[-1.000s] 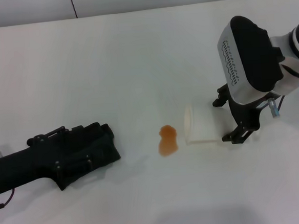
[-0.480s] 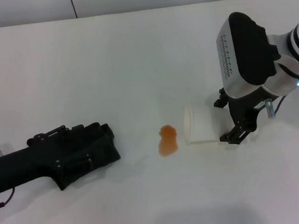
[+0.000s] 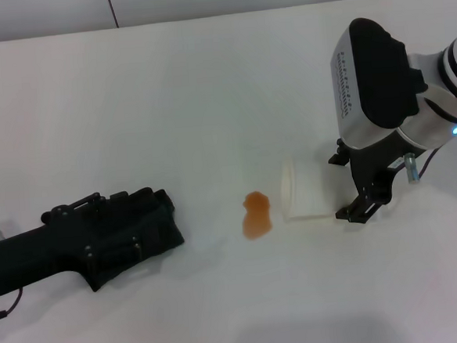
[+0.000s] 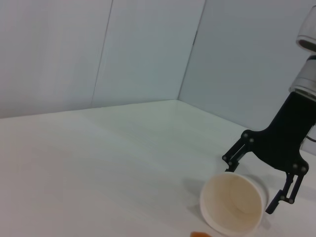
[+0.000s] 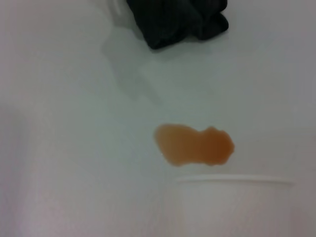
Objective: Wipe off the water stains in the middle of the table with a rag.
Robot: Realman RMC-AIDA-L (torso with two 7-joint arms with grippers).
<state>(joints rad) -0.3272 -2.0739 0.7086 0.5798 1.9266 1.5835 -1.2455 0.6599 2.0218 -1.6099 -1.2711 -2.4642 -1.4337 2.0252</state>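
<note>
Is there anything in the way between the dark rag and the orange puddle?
No, nothing visible. The rag lies under the left pincer on the table, with bare surface between it and the water stains. The tipped paper cup lies on the stains' far side, by the right pincer.

Your right gripper (image 3: 353,185): thin black linkage fingers under a white-and-black wrist housing, blue light, thin cable. Your left gripper (image 3: 157,220): all black, bulky, small screws.
</note>
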